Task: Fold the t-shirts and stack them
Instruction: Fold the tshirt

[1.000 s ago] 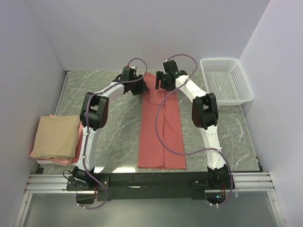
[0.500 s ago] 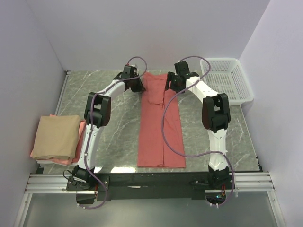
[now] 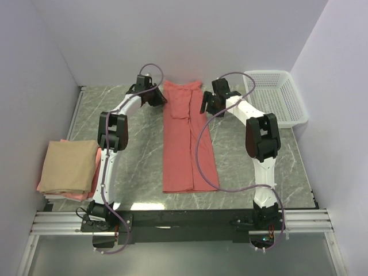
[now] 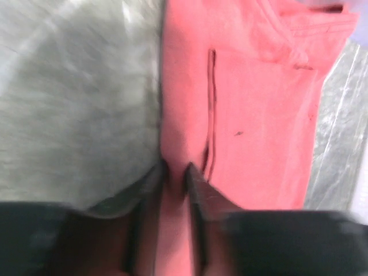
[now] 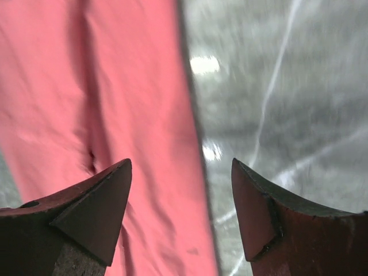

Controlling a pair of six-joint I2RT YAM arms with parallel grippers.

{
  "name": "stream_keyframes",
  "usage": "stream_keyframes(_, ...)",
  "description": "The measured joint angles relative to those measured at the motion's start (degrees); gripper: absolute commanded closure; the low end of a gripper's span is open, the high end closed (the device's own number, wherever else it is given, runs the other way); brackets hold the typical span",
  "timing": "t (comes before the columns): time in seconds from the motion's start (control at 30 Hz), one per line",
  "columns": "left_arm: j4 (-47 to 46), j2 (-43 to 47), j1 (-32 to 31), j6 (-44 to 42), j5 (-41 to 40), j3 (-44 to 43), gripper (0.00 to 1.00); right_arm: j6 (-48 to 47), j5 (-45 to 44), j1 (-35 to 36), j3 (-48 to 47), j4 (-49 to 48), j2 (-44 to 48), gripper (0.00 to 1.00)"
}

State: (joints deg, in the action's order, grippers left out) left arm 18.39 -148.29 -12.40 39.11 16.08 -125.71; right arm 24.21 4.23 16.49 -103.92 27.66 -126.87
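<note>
The salmon-red t-shirt (image 3: 185,138) lies as a long, narrow folded strip down the middle of the surface (image 3: 138,155), collar end at the far side. The left pincer (image 4: 174,167) is clenched to a narrow gap on the shirt's left edge near the collar end, with fabric pinched between its fingers. The right pincer (image 5: 181,164) is released, jaws spread wide, above the shirt's right edge, one finger over fabric and one over bare surface. The tan-beige t-shirt (image 3: 70,165) rests folded on the pink t-shirt (image 3: 41,185) at the left edge.
</note>
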Motion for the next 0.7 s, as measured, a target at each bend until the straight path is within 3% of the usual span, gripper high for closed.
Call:
stream_keyframes(0.03, -0.5, -0.1, 0.6, 0.6, 0.6, -0.1, 0.52, 0.3, 0.1, 0.0, 1.9, 0.0, 0.5, 0.24)
stream_keyframes(0.13, -1.4, 0.4, 1.6, 0.3, 1.0, -0.2, 0.39, 1.0, 0.2, 0.0, 5.7, -0.2, 2.4, 0.24)
stream_keyframes(0.23, -1.4, 2.7, 2.6, 0.0, 0.2, 2.4, 0.35, 1.9, 0.4, 0.0, 11.8, -1.1, 7.1, 0.24)
stream_keyframes(0.37, -1.6, 11.0, 3.9, 0.2, -1.9, 13.5, 0.37, 3.3, 0.7, 0.1, 21.2, -2.7, 17.1, 0.26)
stream_keyframes(0.47, -1.4, 21.3, 4.8, 1.3, -3.5, 24.6, 0.45, 4.7, 1.1, 0.5, 29.4, -4.7, 26.2, 0.28)
stream_keyframes(0.7, -6.2, 57.1, 2.8, 7.1, -8.8, 59.1, 0.57, 8.1, 3.6, 2.8, 51.8, -8.0, 46.2, 0.34)
